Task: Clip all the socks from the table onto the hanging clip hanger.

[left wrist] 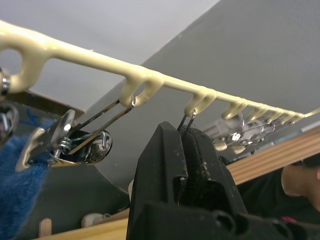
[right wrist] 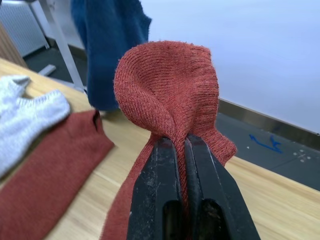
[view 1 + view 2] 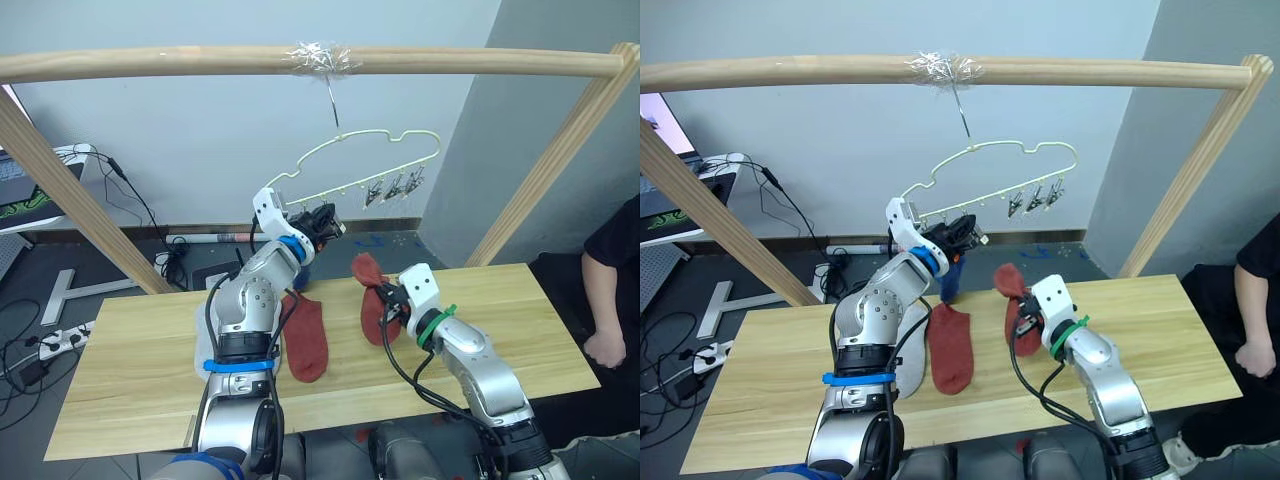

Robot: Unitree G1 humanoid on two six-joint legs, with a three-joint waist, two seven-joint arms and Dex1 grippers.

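Up at the hanger (image 3: 352,165), the left gripper (image 1: 186,131) is pressed together on a clip, just beside the one already biting a blue sock (image 3: 949,276). Down over the table (image 3: 520,335), the right gripper (image 2: 184,145) pinches a red sock (image 2: 167,85) by its bunched cuff. Best to lift that cuff into the clip's mouth before letting go, I'd say. Another red sock (image 3: 305,338) and a grey one (image 2: 27,117) lie flat. The left arm crowds the route up; a person (image 3: 612,275) sits at the table's right end.
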